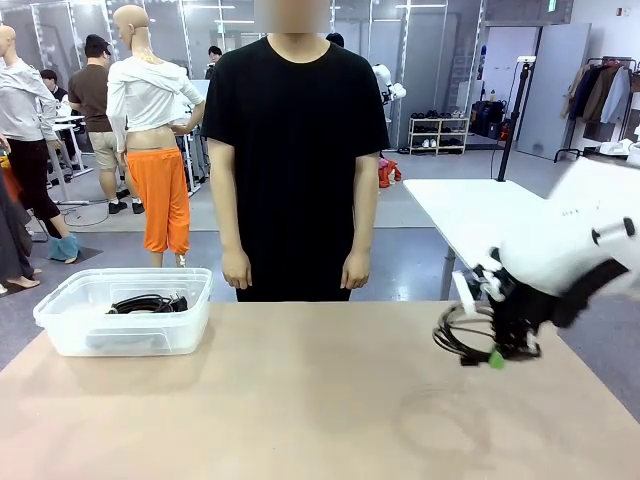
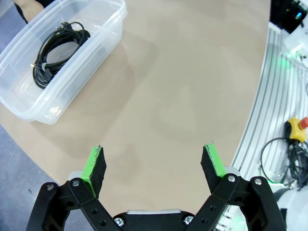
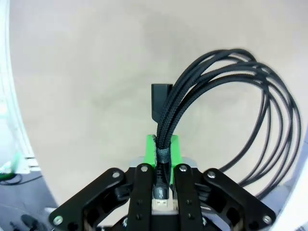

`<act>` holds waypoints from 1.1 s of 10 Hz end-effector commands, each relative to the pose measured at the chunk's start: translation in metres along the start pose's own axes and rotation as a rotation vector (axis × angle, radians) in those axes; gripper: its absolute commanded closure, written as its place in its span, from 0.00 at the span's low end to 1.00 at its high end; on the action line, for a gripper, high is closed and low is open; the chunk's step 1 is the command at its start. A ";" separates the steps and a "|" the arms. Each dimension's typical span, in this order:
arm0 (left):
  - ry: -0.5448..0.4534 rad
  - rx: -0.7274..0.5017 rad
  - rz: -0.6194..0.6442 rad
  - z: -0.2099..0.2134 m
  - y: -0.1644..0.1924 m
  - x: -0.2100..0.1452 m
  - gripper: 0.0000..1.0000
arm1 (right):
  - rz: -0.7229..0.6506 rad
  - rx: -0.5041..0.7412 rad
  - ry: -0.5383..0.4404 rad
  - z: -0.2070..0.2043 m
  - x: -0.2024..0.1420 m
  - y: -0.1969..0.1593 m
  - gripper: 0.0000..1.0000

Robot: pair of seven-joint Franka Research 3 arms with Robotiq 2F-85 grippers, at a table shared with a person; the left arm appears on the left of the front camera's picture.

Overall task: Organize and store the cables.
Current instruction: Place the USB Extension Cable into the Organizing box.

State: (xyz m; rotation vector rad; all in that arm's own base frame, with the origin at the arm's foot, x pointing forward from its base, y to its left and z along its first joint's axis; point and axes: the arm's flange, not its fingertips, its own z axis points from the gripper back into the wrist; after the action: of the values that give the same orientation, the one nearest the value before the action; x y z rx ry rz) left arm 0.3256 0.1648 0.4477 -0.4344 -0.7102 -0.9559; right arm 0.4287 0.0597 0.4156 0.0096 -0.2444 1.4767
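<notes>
My right gripper (image 1: 497,356) is shut on a coiled black cable (image 1: 458,333) at the table's right side, and the coil hangs off the tabletop. In the right wrist view the fingers (image 3: 163,147) pinch the bundled strands of that cable (image 3: 226,82), with a black plug (image 3: 160,101) sticking out beyond the pads. A second black cable (image 1: 148,302) lies coiled inside the clear plastic bin (image 1: 70,330) at the left. From the left wrist I see that cable (image 2: 57,50) in the bin (image 2: 103,43). My left gripper (image 2: 154,166) hovers open above bare table.
A person in a black shirt (image 1: 295,150) stands at the far edge with both hands hanging down. A rail with a yellow and red stop button (image 2: 298,129) and loose wires (image 2: 284,161) runs beside the table. A white table (image 1: 480,205) stands behind at the right.
</notes>
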 end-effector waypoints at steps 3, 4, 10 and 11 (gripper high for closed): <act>-0.024 -0.010 -0.014 -0.001 0.000 -0.002 0.00 | 0.014 0.013 -0.051 -0.015 0.130 -0.022 1.00; -0.024 -0.010 -0.014 -0.001 0.000 -0.002 0.00 | 0.024 0.023 -0.059 -0.026 0.161 -0.023 1.00; -0.024 -0.010 -0.014 -0.001 0.000 -0.002 0.00 | 0.063 0.177 -0.143 -0.121 0.256 0.007 1.00; -0.024 -0.010 -0.014 -0.001 0.000 -0.002 0.00 | 0.064 0.180 -0.157 -0.128 0.260 0.010 1.00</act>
State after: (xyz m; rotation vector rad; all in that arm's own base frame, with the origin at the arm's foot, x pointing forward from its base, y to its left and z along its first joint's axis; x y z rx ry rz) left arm 0.3255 0.1644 0.4478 -0.4335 -0.7087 -0.9567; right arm 0.4531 0.3352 0.3302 0.2457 -0.2104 1.5702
